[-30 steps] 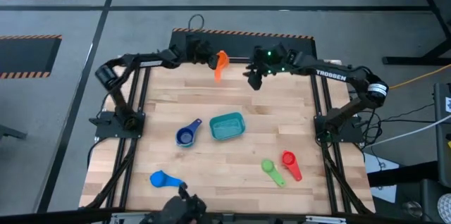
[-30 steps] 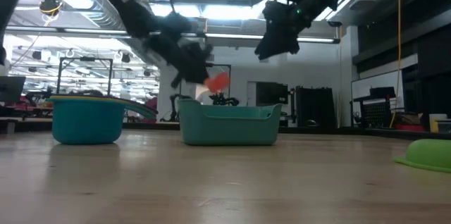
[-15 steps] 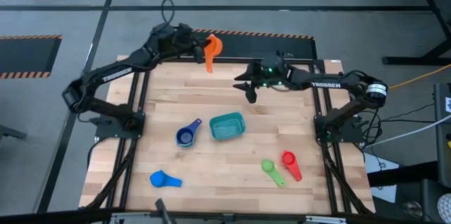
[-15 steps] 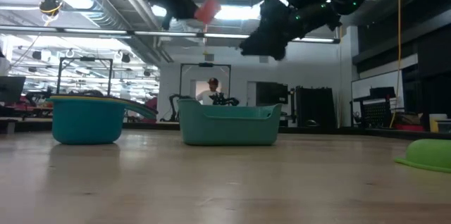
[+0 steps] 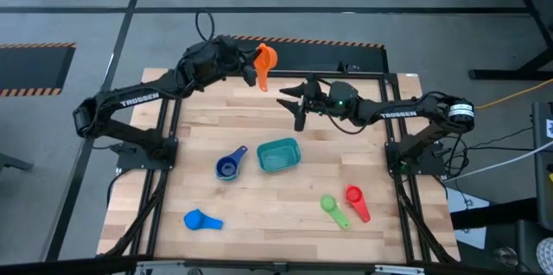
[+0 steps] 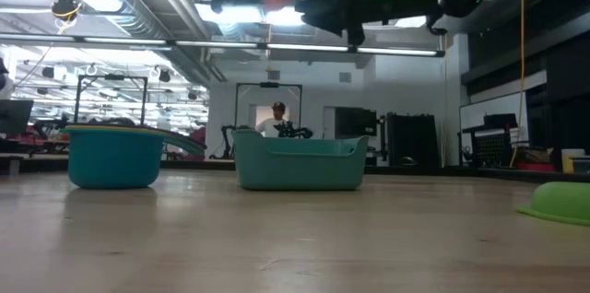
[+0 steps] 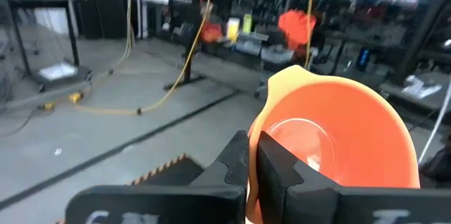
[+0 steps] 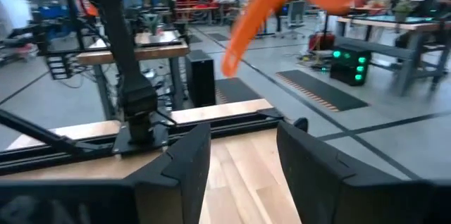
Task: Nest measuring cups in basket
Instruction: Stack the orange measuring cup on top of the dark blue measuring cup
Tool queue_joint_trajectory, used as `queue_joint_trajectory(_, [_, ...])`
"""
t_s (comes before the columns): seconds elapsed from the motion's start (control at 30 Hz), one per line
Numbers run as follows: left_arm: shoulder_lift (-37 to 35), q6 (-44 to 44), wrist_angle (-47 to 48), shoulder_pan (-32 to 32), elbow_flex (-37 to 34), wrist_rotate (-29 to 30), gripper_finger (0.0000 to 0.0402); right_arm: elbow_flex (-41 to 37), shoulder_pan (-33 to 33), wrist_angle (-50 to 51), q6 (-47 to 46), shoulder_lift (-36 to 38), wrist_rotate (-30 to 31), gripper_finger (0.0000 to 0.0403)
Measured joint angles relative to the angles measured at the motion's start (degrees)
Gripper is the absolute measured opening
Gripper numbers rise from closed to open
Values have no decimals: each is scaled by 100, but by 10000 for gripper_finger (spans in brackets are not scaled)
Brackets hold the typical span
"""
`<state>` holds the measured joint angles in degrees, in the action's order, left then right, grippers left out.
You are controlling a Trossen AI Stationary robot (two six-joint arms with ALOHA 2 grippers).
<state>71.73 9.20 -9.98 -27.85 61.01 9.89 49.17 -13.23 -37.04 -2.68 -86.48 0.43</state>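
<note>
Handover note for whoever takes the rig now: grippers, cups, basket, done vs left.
Left gripper: shut on the orange cup, held high over the table's far edge.
Right gripper: open, empty, raised close to the orange cup.
Basket: mid-table, no cup visible inside.
On the table: dark blue cup beside the basket, light blue cup, green cup, red cup.
Done: dark blue cup nested in a teal cup.
Left: all cups into the basket.

Orange cup (image 5: 265,57); teal basket (image 5: 278,155); green cup (image 5: 333,207); red cup (image 5: 356,200).
</note>
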Motion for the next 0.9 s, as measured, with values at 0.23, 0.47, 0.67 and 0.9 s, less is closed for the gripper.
queue_joint_trajectory(0.23, [-5, -86, -473, 437, 0, 295, 3, 2, 193, -365, 22, 0, 213, 169])
queue_joint_trajectory(0.47, [-5, -84, -731, 681, 2, 319, 3, 4, 409, -890, 399, 0, 218, 169])
queue_joint_trajectory(0.67, [-5, -78, -1040, 744, 2, 319, 3, 4, 561, -1177, 650, -2, 372, 169])
queue_joint_trajectory(0.9, [-5, -75, -1217, 805, 2, 375, 4, 7, 601, -1493, 750, -4, 600, 169])
